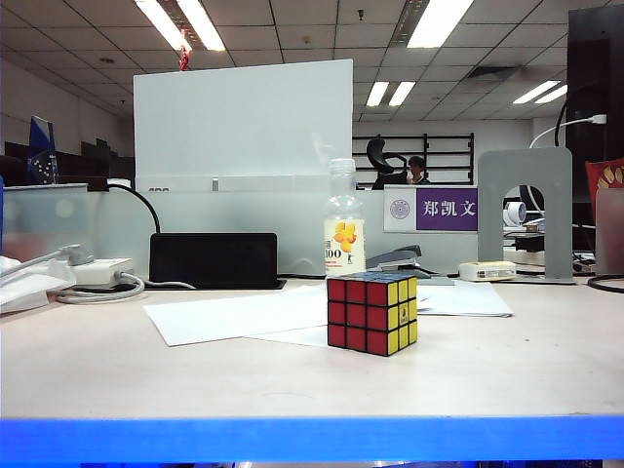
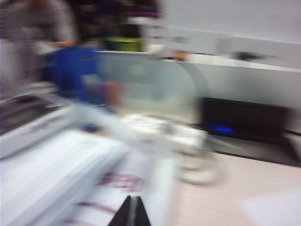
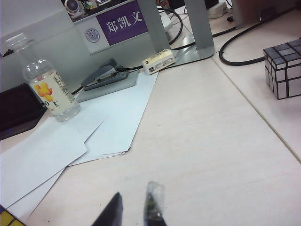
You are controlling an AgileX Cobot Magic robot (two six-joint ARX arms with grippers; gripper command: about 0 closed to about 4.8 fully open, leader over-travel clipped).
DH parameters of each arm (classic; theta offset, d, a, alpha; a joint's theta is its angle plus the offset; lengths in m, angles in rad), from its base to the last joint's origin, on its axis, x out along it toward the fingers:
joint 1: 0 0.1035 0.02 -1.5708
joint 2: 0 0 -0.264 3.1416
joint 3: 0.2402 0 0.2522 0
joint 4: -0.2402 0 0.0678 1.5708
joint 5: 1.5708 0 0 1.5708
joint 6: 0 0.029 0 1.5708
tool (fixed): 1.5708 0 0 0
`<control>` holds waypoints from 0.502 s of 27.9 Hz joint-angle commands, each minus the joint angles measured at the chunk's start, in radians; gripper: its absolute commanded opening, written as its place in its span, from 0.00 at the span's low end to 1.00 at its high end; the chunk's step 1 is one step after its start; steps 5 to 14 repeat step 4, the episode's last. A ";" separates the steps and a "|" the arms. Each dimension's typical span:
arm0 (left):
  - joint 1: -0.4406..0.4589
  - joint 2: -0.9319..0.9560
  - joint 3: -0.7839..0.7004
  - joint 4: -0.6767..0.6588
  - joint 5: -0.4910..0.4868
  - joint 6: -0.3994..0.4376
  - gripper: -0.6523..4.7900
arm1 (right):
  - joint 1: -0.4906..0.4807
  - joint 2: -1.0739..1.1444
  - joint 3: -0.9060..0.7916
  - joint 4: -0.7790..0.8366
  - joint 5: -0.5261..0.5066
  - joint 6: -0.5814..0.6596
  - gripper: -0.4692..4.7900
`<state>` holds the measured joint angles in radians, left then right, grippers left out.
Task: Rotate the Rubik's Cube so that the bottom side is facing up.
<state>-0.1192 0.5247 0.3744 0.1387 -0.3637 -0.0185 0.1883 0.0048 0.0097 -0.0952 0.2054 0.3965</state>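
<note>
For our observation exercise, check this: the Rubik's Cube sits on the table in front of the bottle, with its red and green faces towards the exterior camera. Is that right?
Not quite. The Rubik's Cube does sit on the table in front of the bottle, but the faces towards the camera are red and yellow, not red and green. The exterior view shows this.

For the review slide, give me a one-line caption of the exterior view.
Rubik's Cube stands untouched on paper sheets before a clear bottle, red and yellow faces showing; neither gripper in frame.

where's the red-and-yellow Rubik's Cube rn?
Exterior view: the red-and-yellow Rubik's Cube sits right of centre on the table, on white paper sheets, in front of the clear plastic bottle.
</note>
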 commanded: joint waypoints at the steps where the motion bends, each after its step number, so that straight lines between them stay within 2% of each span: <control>1: 0.157 -0.001 0.002 0.034 0.099 -0.050 0.11 | -0.001 0.000 -0.008 0.018 -0.001 -0.001 0.22; 4: 0.282 -0.002 0.002 0.036 0.254 -0.074 0.11 | -0.001 0.000 -0.008 0.018 -0.001 -0.001 0.23; 14: 0.282 -0.002 0.002 0.036 0.254 -0.074 0.11 | -0.001 0.000 -0.008 0.018 -0.001 -0.001 0.23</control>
